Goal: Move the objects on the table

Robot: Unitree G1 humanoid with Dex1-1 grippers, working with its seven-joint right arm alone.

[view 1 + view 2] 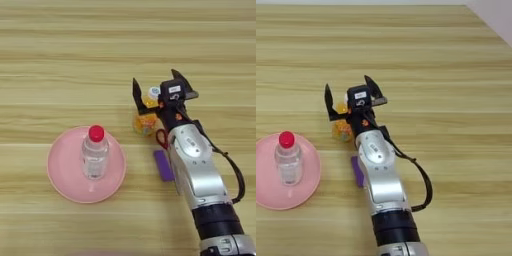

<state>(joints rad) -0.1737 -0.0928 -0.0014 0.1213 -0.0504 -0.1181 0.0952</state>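
A round pink plate (62,172) lies at the left of the table (60,60). On it stands a clear plastic bottle (95,155) with a red cap. To its right is the small orange juice bottle (145,121), its white cap pointing up. My right gripper (156,86) is open above that cap, one black finger on each side and neither touching it. A red scissors handle (161,138) peeks out beside my forearm; the blades are hidden. The purple block (163,165) lies against the forearm's left side.
My silver forearm (378,170) comes in from the bottom edge and covers part of the table right of the block. The table's far right corner (478,12) shows in the right eye view.
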